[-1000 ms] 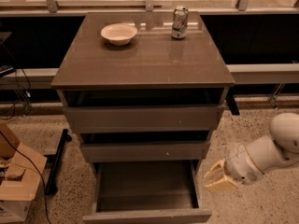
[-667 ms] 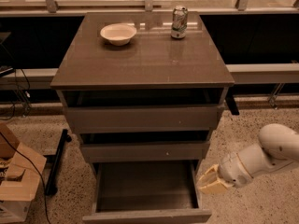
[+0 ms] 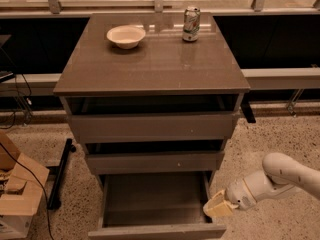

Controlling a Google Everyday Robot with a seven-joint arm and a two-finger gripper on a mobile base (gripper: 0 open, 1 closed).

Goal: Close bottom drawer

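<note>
I can read no text, number or sign anywhere on my feed. The can on the cabinet carries a printed label, but I cannot make out a single word of it. My gripper sits low on the right, just beside the right wall of the open bottom drawer, and shows no marking I can read.

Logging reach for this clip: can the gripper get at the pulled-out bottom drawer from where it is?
Probably yes: the gripper sits beside the bottom drawer at its right front corner, with nothing between them.
</note>
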